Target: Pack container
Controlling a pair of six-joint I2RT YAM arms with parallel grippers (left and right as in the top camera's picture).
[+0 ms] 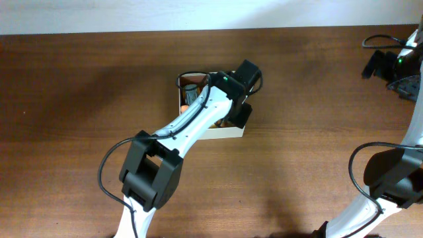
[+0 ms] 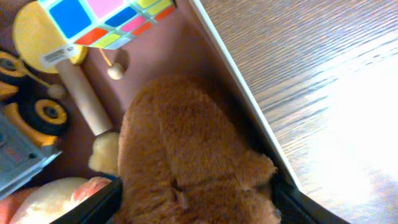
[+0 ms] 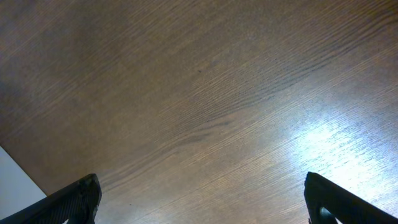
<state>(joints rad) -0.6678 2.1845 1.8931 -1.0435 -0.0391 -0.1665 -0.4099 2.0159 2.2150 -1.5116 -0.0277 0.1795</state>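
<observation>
The container (image 1: 221, 133) sits mid-table, its cream wall (image 2: 236, 68) running diagonally through the left wrist view. Inside it lies a brown plush toy (image 2: 186, 143), pushed against that wall. My left gripper (image 2: 196, 205) reaches down into the container (image 1: 236, 109), one black finger pressed against each side of the plush. My right gripper (image 3: 202, 199) hangs open over bare wood at the table's far right (image 1: 386, 63), with nothing between its fingers.
Also in the container are a colourful puzzle cube (image 2: 109, 22), a yellow disc on a wooden handle (image 2: 81, 93), a yellow toy truck (image 2: 34, 106), a grey-blue item (image 2: 15, 155) and a pale peach toy (image 2: 56, 196). A white edge (image 3: 15, 180) borders the table.
</observation>
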